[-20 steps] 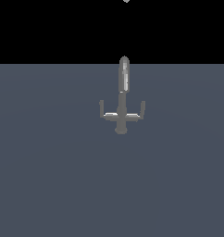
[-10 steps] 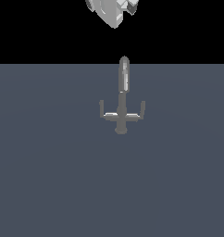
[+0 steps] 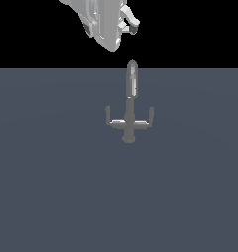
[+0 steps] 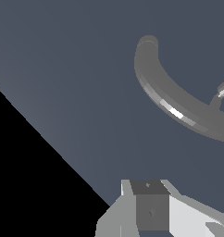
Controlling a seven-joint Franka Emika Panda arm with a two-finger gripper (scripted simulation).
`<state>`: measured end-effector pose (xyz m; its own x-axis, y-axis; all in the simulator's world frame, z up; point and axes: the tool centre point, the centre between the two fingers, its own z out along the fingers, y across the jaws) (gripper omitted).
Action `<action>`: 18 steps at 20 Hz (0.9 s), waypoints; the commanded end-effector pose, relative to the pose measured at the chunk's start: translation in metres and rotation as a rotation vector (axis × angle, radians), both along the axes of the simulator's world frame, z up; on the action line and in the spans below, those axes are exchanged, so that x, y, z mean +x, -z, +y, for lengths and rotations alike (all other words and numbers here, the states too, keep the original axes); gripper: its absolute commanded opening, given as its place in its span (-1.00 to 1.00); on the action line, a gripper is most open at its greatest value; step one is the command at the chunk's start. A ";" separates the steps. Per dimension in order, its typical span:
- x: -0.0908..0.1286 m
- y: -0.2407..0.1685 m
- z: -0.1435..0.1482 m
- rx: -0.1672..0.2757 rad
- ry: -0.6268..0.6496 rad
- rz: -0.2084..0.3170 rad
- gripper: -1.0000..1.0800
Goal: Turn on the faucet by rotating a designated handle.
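Grey metal, the faucet [image 3: 129, 106] stands near the middle of the slate-blue worktop [image 3: 52, 187], toward its far edge. I see my gripper [image 3: 132, 24] hanging above it, apart; whether its fingers are parted I cannot tell.

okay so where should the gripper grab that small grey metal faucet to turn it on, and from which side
Probably one upturned tip of the small grey metal faucet, say the one on the exterior view's right, approached from above. The tips stand upright at the crossbar's ends, clear of the tall spout, so the white gripper could likely straddle one and swing it.
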<state>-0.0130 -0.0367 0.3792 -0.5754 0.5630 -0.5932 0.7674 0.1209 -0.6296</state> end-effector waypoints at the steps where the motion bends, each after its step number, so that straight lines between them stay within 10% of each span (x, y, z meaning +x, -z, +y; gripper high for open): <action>1: 0.009 0.008 0.003 -0.008 -0.049 0.068 -1.00; 18: 0.062 0.072 0.026 -0.053 -0.333 0.532 -1.00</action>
